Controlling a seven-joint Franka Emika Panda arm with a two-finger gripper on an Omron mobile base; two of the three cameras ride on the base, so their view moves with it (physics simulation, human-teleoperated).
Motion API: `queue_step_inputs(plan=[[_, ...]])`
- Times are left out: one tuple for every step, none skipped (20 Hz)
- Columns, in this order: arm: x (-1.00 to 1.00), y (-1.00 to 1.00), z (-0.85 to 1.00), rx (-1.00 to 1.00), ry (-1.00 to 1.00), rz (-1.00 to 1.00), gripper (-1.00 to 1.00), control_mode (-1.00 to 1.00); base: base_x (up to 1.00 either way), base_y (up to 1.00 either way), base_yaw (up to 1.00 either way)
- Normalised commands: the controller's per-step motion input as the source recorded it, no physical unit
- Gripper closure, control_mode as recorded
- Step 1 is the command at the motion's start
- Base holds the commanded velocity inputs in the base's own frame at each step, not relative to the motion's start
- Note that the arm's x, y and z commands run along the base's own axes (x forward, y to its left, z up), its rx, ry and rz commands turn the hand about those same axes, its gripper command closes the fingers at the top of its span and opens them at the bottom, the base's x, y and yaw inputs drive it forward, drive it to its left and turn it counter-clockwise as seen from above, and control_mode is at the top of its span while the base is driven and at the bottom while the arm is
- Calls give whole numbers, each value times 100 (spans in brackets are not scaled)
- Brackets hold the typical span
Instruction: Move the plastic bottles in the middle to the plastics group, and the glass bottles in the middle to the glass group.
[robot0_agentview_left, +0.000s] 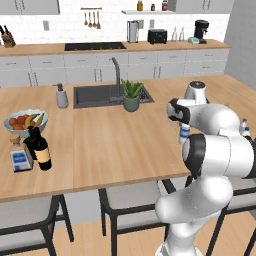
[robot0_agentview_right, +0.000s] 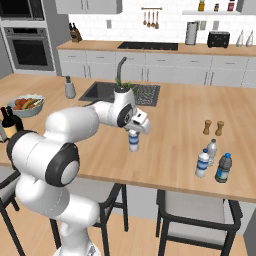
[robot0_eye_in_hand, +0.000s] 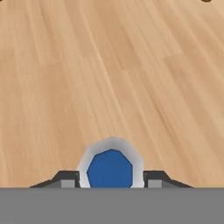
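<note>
Wood island counter (robot0_agentview_left: 110, 145), kitchen behind; gripper (robot0_agentview_right: 133, 134) clamped on plastic bottle (robot0_agentview_right: 133, 141).
Left base: sink (robot0_agentview_left: 97, 95), plant (robot0_agentview_left: 132, 95), wine bottle (robot0_agentview_left: 42, 150) by fruit bowl (robot0_agentview_left: 25, 121). Right base: plastics group (robot0_agentview_right: 214, 161) near shakers (robot0_agentview_right: 213, 127). Hand: fingers (robot0_eye_in_hand: 65, 179) flank blue cap (robot0_eye_in_hand: 110, 169).

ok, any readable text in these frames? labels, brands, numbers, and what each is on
None can be read.
Wine bottle: tan-yellow label, no legible print.
Square clear bottle: blue label, too blurred to read.
Water bottle under the pincer: blue label band, no letters visible.
Plastics group: blue labels, too small to read.
Toaster and coffee machine: no visible markings.
</note>
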Motion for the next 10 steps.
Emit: queue_step_inputs(plan=[[-10,-100,12,0,0,-31,100,-100,0,0,0],[-10,-100,11,0,0,-31,100,-100,0,0,0],[-10,-100,11,0,0,-31,100,-100,0,0,0],[-9,-100,9,0,0,-31,100,-100,0,0,0],[-6,-100,7,0,0,-32,100,-100,0,0,0],[-6,-100,3,0,0,-33,100,-100,0,0,0],[-6,-100,0,0,0,-32,100,-100,0,0,0],[-6,-91,0,0,0,-31,100,-100,0,0,0],[0,-86,0,0,0,-30,100,-100,0,0,0],[0,-83,0,0,0,-29,100,-100,0,0,0]])
